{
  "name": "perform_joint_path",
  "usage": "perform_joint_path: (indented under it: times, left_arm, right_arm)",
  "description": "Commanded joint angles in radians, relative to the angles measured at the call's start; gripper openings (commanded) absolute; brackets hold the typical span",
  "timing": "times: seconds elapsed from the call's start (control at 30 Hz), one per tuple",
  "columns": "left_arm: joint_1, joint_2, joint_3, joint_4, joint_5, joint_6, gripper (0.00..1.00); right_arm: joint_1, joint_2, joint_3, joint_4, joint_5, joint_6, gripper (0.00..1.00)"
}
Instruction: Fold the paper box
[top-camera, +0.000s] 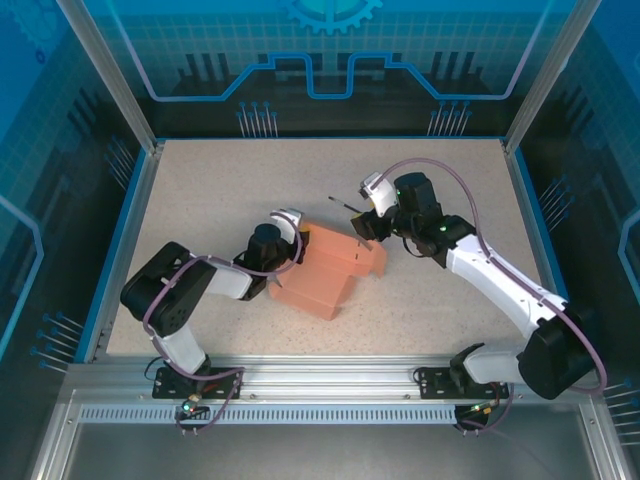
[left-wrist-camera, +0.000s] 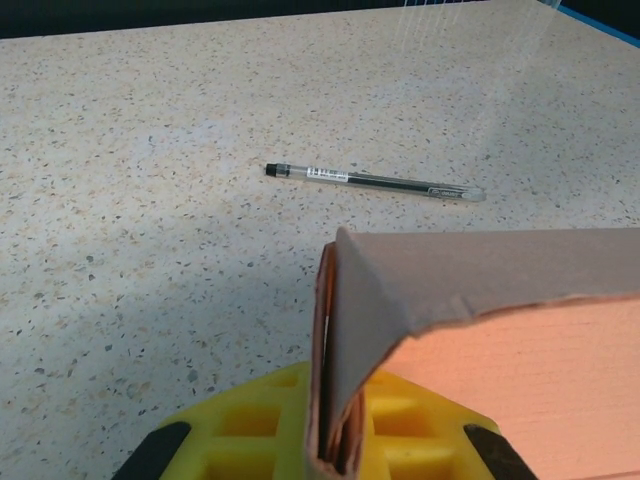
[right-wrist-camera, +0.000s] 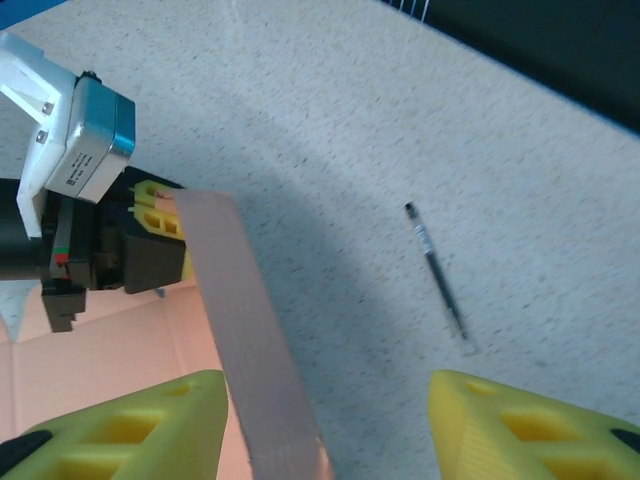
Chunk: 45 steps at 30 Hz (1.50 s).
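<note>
My left gripper (left-wrist-camera: 335, 445) pinches one raised wall of the paper box (top-camera: 330, 275); right gripper (right-wrist-camera: 330, 420) gapes wide at its 2 o'clock, gripping nothing; I judge folding partway, sides not yet closed

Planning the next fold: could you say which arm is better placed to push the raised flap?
Probably right: the right tool is open beside the raised flap, while the left tool is shut on the paper box.

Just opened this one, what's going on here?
Both arms are at the salmon-pink paper box, partly folded on the table. The left gripper has its jaws shut on an upright flap. The right gripper hovers at the box's far corner, jaws open above the same flap. A pen lies beyond, untouched.
</note>
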Motion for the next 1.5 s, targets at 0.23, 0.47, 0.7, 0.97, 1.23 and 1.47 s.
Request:
perform_joint_path:
  times: [0.23,0.47,0.7,0.97,1.23,1.47]
  left_arm:
    - [-0.042,0.035,-0.039,0.169,0.03,0.049,0.09]
    - [-0.051,0.088,-0.067,0.252,0.079,0.058,0.11]
    - [-0.053,0.129,-0.056,0.269,0.115,0.052,0.12]
    - [-0.053,0.171,-0.067,0.322,0.134,0.049,0.12]
    - [-0.053,0.174,-0.064,0.314,0.134,0.053,0.14]
    - [-0.053,0.174,-0.063,0.308,0.132,0.056,0.17]
  right_arm:
    - [-0.044,0.179,0.095,-0.007,-0.228,0.161,0.54]
    - [-0.034,0.352,0.183,0.028,-0.304,0.173,0.53]
    - [-0.02,0.46,0.258,0.022,-0.33,0.182,0.53]
    - [0.002,0.564,0.338,0.003,-0.356,0.189,0.52]
    - [0.023,0.625,0.355,-0.012,-0.356,0.182,0.5]
    - [0.031,0.638,0.343,-0.013,-0.344,0.181,0.49]
